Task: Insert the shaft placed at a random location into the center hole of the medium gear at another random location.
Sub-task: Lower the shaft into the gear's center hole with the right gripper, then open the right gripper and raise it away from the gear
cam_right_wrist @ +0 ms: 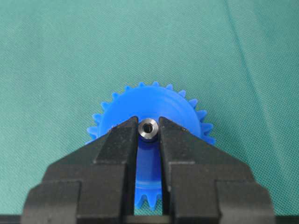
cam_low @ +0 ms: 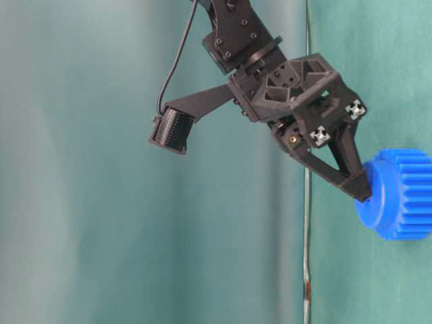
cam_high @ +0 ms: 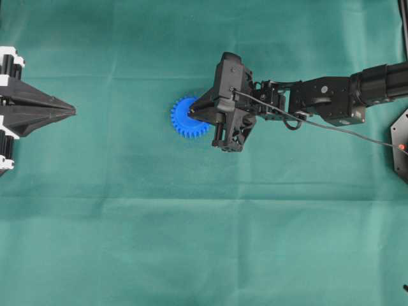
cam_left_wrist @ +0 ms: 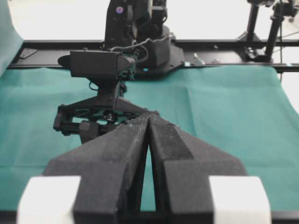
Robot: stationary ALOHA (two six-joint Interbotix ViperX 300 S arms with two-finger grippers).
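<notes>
The blue medium gear (cam_high: 186,118) lies flat on the green cloth; it also shows in the table-level view (cam_low: 399,194) and the right wrist view (cam_right_wrist: 154,105). My right gripper (cam_right_wrist: 149,128) is shut on the shaft (cam_right_wrist: 149,128), a small silver pin seen end-on between the fingertips, right over the gear's hub. The center hole is hidden behind the pin. From overhead the right gripper (cam_high: 193,113) tips sit at the gear's center. My left gripper (cam_high: 71,112) rests at the far left, shut and empty, as the left wrist view (cam_left_wrist: 148,119) shows.
Green cloth (cam_high: 204,242) covers the whole table. A thin black cable (cam_high: 331,127) trails from the right arm. A dark base plate (cam_high: 400,145) sits at the right edge. A black rail and stands (cam_left_wrist: 224,44) run along the table's far side.
</notes>
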